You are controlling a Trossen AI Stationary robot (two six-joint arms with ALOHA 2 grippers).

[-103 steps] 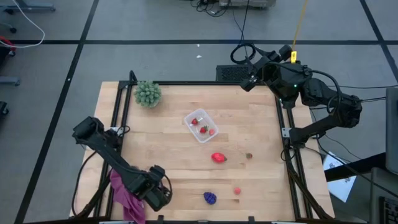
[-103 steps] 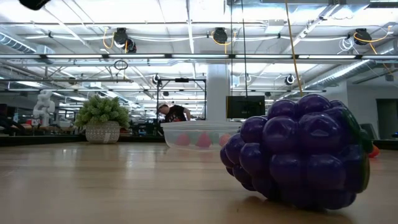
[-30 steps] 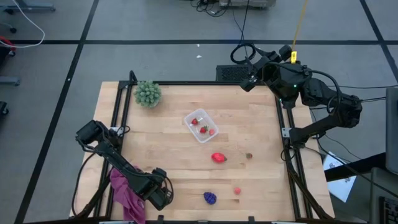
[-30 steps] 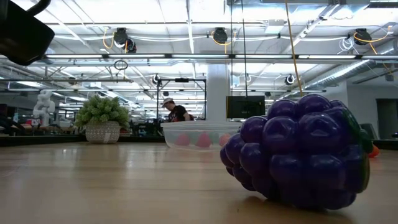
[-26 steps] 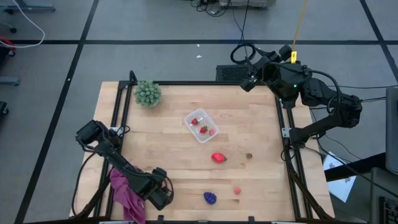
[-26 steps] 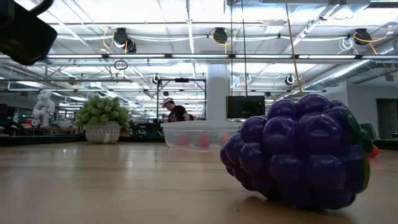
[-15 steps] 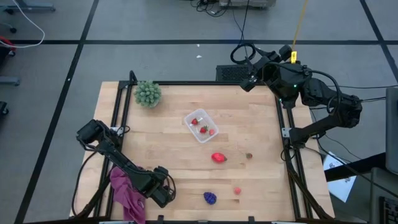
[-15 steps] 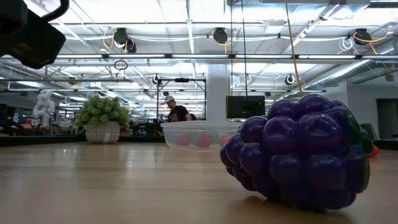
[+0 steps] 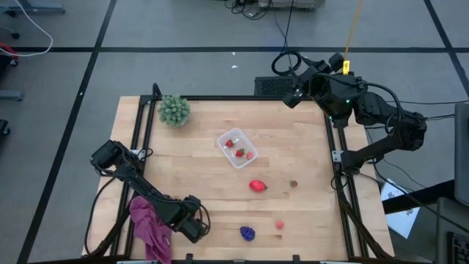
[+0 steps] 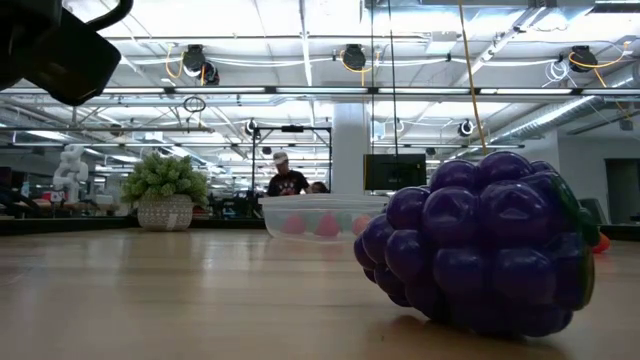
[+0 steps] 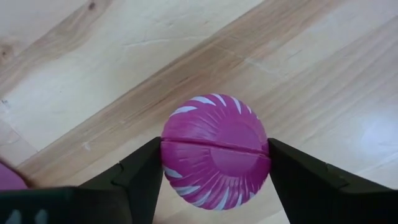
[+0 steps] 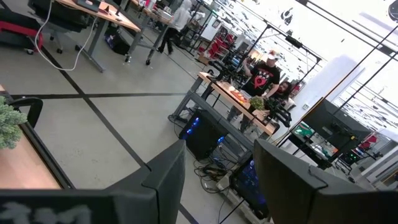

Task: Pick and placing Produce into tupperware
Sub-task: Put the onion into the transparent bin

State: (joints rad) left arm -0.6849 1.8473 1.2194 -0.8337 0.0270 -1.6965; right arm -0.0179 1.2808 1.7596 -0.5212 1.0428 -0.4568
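Note:
My left gripper (image 9: 193,224) is near the table's near edge, left of the purple grape bunch (image 9: 248,233), and is shut on a magenta ball-shaped toy vegetable with white stripes (image 11: 214,149). The clear tupperware (image 9: 237,148) stands mid-table on its base, with red and pink pieces inside. A red piece (image 9: 257,185), a small brownish one (image 9: 294,183) and a small pink one (image 9: 280,225) lie on the wood. In the low view the grape bunch (image 10: 480,250) fills the foreground, with the tupperware (image 10: 320,215) behind it. My right gripper (image 12: 217,180) is open and waits beyond the far right corner. My left gripper pinches the magenta striped vegetable between its two fingers (image 11: 146,174), one on each side of its round body (image 11: 171,155). The fingers come from above, pointing down. The bare wooden table shows beneath the vegetable, which still rests on the wood.
A spiky green plant (image 9: 174,110) stands at the far left corner. A magenta cloth (image 9: 149,227) lies at the near left edge beside my left arm. A black frame (image 9: 338,158) runs along the table's sides. People stand in the room beyond the table.
My left gripper has moved slowly down toward the table. In the low view its dark body has come further into the upper left corner. The produce on the table has stayed put.

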